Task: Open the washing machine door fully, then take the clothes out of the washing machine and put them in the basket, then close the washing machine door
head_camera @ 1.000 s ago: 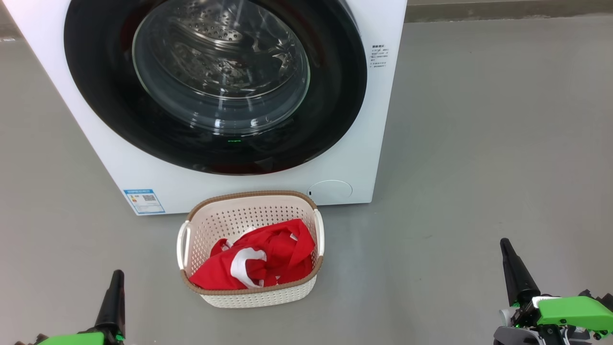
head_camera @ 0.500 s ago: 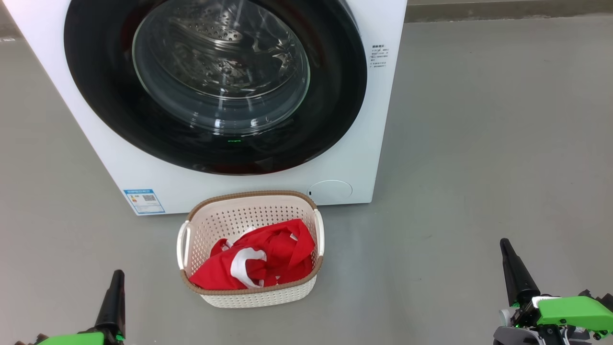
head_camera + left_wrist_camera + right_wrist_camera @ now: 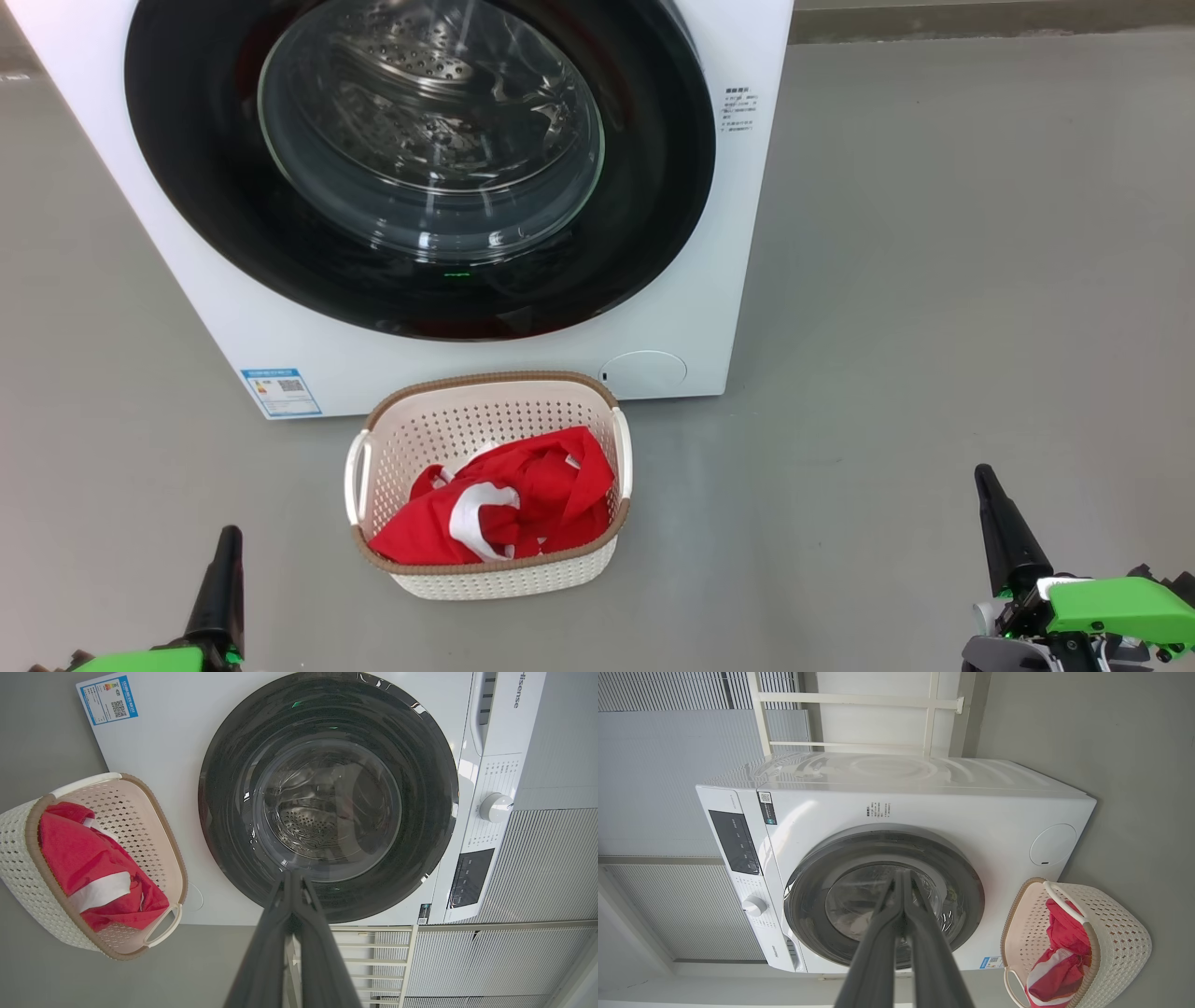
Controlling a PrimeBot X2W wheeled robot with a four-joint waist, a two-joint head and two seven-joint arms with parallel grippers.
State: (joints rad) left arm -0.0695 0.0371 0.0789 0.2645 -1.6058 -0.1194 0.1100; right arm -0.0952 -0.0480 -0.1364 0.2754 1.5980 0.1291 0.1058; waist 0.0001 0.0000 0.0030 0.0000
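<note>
The white washing machine [image 3: 691,280] stands ahead with its round black door [image 3: 653,187] flat against the front, steel drum visible through the glass. The cream basket [image 3: 495,397] sits on the floor just before it, holding the red clothes [image 3: 532,509] with white trim. My left gripper [image 3: 227,534] is low at the left, shut and empty, well short of the basket. My right gripper [image 3: 982,471] is low at the right, also shut and empty. In the left wrist view the fingertips [image 3: 292,875] meet before the door [image 3: 233,788]; the right wrist view shows the same [image 3: 901,875], with the basket [image 3: 1120,933] at the right.
Grey floor [image 3: 934,280] spreads wide on the machine's right and in front of the basket. Behind the machine stand a pale ribbed wall [image 3: 668,728] and a cream rail frame [image 3: 859,697]. The control panel with a white knob [image 3: 496,807] lies along the machine's top front.
</note>
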